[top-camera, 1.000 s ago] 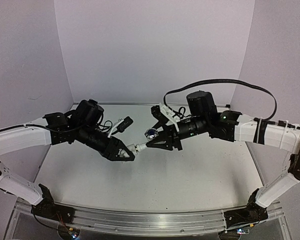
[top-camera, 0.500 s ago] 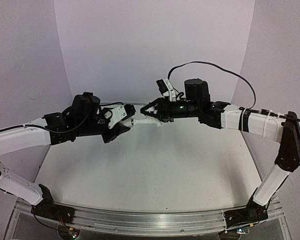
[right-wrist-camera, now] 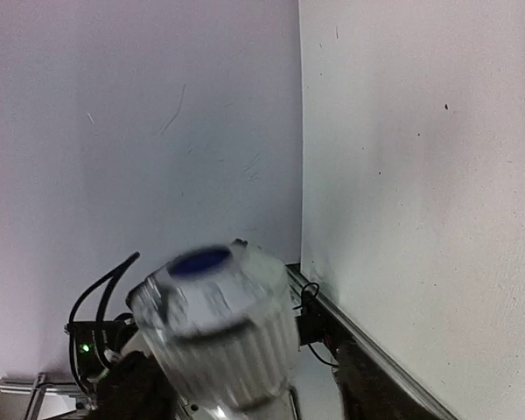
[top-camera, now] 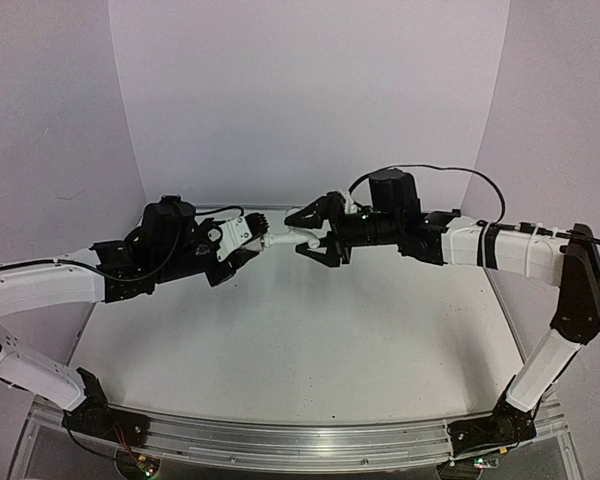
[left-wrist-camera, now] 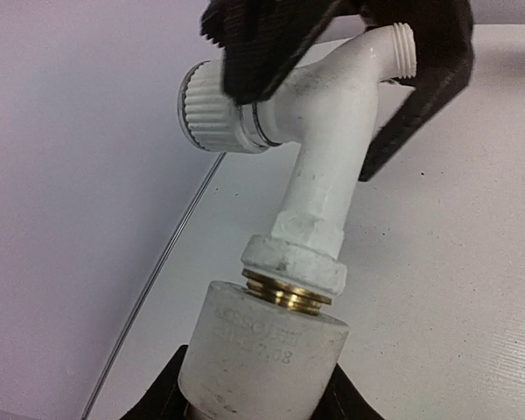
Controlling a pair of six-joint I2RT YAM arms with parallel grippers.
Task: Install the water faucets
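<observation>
A white water faucet [left-wrist-camera: 325,166] with a ribbed knob [left-wrist-camera: 212,109] stands screwed by its brass thread [left-wrist-camera: 284,293] into a white pipe fitting [left-wrist-camera: 262,346]. My left gripper [top-camera: 242,239] is shut on that fitting and holds the pair above the table. In the top view the faucet [top-camera: 283,238] bridges the two grippers. My right gripper [top-camera: 316,236] is open, its black fingers [left-wrist-camera: 420,96] straddling the tap body. In the right wrist view the blurred, blue-centred knob [right-wrist-camera: 214,328] sits between its fingers [right-wrist-camera: 367,385], with a gap on the right side.
The white table [top-camera: 310,330] lies below both arms, with white walls [top-camera: 300,100] behind and at the sides. A black cable [top-camera: 430,172] loops over the right arm. A metal rail [top-camera: 280,440] runs along the near edge.
My right gripper, shut on the faucet half a second ago, has spread its jaws. Over the second both arms moved the joined parts back from the table's middle.
</observation>
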